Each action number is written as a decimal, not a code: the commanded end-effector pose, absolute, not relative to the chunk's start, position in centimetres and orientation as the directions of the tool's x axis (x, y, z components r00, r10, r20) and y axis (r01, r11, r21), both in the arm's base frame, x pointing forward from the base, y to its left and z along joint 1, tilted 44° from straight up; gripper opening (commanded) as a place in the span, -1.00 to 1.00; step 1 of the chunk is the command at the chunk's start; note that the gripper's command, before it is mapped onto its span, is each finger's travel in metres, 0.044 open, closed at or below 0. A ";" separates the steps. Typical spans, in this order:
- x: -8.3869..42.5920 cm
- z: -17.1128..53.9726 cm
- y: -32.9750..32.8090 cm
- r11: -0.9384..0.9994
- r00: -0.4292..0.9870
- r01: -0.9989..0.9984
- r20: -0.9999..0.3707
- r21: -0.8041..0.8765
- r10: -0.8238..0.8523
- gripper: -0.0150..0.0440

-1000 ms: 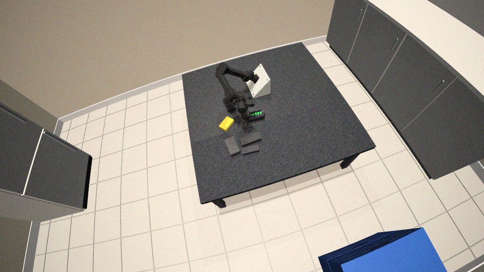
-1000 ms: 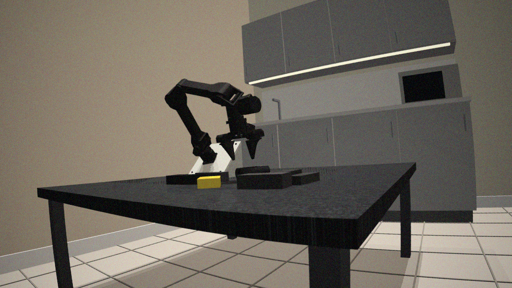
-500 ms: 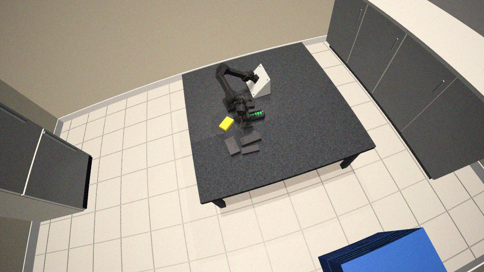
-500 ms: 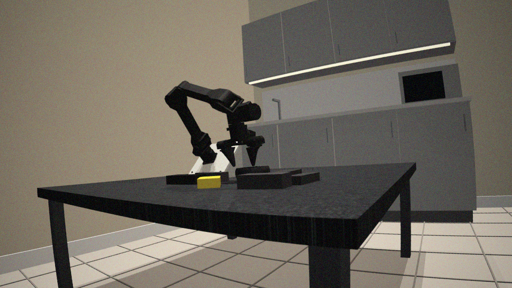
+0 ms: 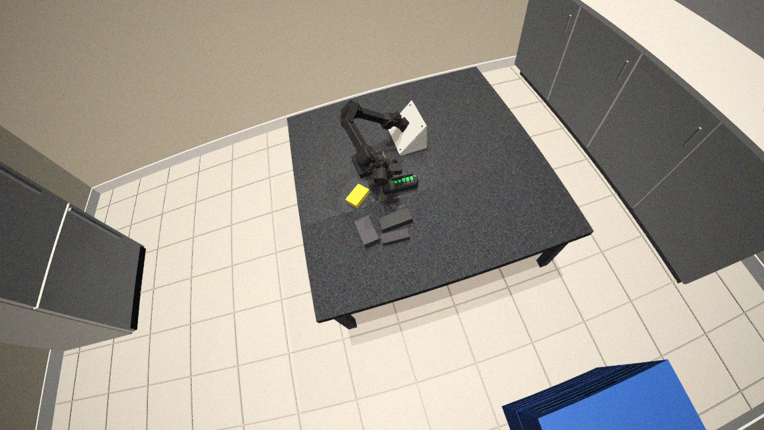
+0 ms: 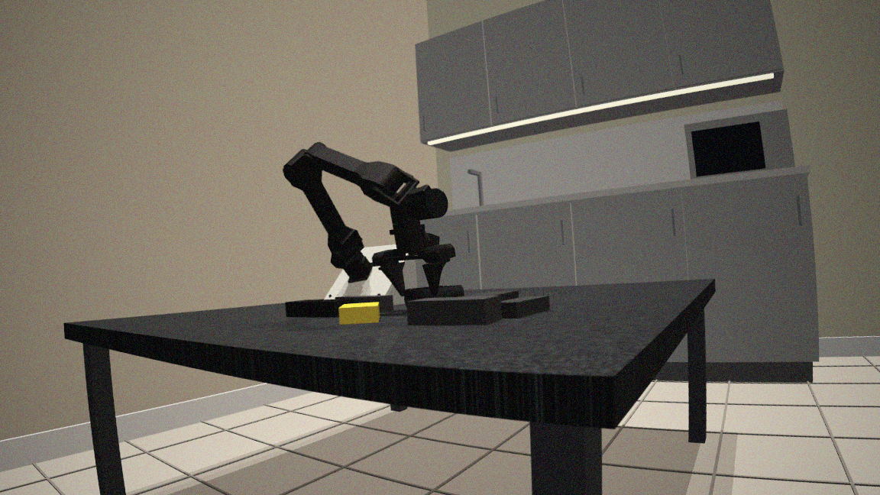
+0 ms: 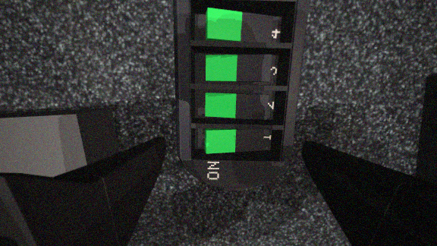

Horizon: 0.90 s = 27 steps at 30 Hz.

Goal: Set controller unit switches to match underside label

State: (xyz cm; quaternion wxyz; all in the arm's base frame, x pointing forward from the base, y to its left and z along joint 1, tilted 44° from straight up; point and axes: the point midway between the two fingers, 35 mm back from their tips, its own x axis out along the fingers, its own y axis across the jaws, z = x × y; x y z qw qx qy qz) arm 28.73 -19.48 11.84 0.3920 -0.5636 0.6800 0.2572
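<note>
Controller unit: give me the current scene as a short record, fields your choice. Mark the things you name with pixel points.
unit: controller unit point(image 5: 404, 183) point(image 6: 452, 291) point(image 7: 243, 88), switches facing up
claw: claw point(image 5: 391, 185) point(image 6: 418, 293) point(image 7: 234, 146) open, fingertips either side of the switch 1 end
numbers_in_wrist_view: 1 to 4
green_ends: on the side marked ON
switch_settings: not confirmed
label: not visible
yellow_block: yellow block point(image 5: 357, 195) point(image 6: 358, 313), on bench point(image 5: 481, 176) point(image 6: 554, 344)
</note>
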 end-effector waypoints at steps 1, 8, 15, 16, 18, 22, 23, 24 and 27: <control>28.7 11.6 -19.5 0.227 -0.058 -0.970 -0.825 -0.086 -0.561 0.64; 28.7 11.6 -19.5 0.227 -0.058 -0.970 -0.825 -0.086 -0.561 0.61; 28.7 11.6 -19.5 0.227 -0.058 -0.970 -0.825 -0.086 -0.561 0.61; 28.7 11.6 -19.5 0.227 -0.058 -0.970 -0.826 -0.086 -0.561 0.61; 28.7 11.6 -19.4 0.227 -0.058 -0.970 -0.826 -0.086 -0.561 0.61; 28.7 11.8 -19.1 0.227 -0.058 -0.970 -0.826 -0.086 -0.561 0.65; 28.8 11.8 -19.1 0.227 -0.058 -0.970 -0.826 -0.086 -0.561 0.65; 28.8 11.8 -19.0 0.227 -0.058 -0.970 -0.826 -0.086 -0.561 0.65; 28.8 11.9 -18.8 0.227 -0.058 -0.970 -0.825 -0.086 -0.563 0.65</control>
